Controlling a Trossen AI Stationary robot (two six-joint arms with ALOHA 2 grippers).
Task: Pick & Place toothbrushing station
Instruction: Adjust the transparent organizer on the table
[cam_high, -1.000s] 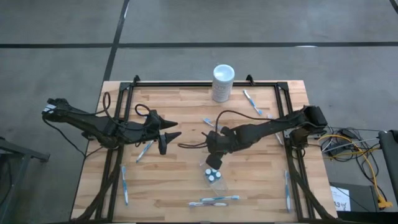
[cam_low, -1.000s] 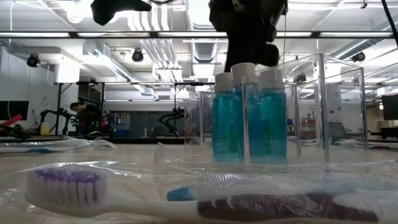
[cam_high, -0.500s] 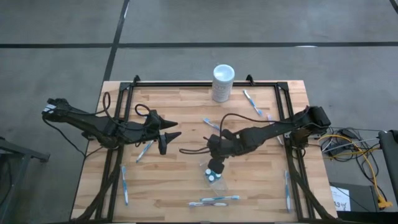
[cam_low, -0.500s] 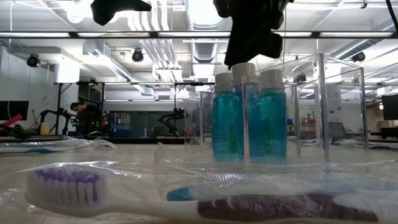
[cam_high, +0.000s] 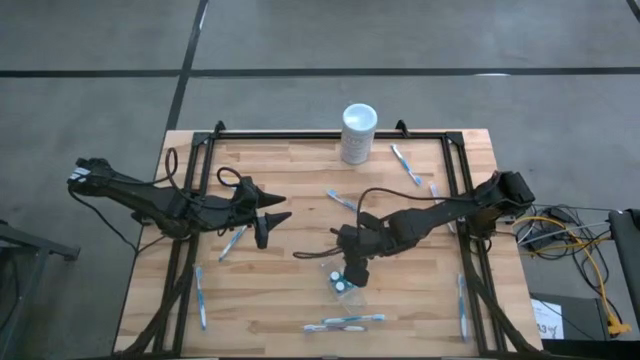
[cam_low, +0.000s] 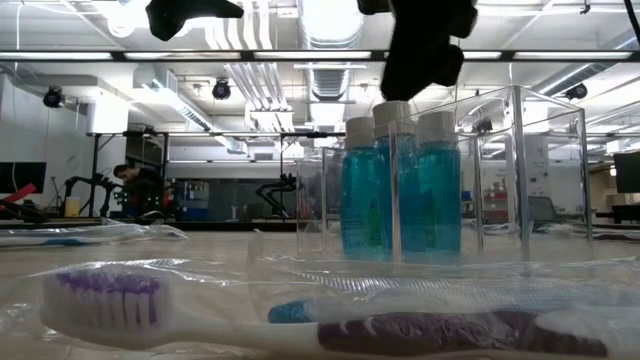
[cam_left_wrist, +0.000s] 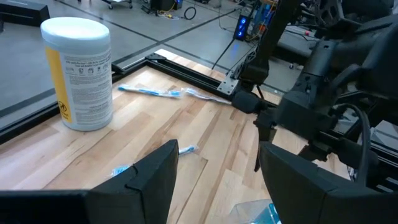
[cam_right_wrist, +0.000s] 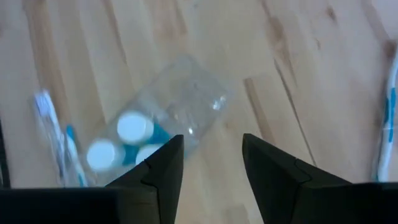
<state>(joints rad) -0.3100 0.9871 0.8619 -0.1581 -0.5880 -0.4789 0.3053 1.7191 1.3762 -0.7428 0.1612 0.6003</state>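
A small clear plastic cup (cam_high: 344, 286) stands on its base on the table and holds three upright teal tubes with white caps (cam_low: 400, 180). It also shows in the right wrist view (cam_right_wrist: 177, 112). My right gripper (cam_high: 352, 270) is open, pointing down just above the cup and touching nothing; it shows dark above the tubes in the low view (cam_low: 420, 50). Its left finger partly hides the cup in the right wrist view (cam_right_wrist: 211, 168). My left gripper (cam_high: 268, 226) is open and empty over the table's left half. Thin blue-and-white toothbrushes (cam_high: 343, 322) lie flat about the table.
A white cylinder (cam_high: 359, 132) stands at the far edge. Toothbrushes lie near the left gripper (cam_high: 232, 243), at the near left (cam_high: 200, 295), far right (cam_high: 405, 163) and near right (cam_high: 462, 305). A wrapped toothbrush (cam_low: 300, 320) lies before the cup. A black frame (cam_high: 300, 135) rims the table.
My right gripper has gone toward the table's near edge, from beyond the cup to a place over it, opening wider. The cup and tubes have kept still.
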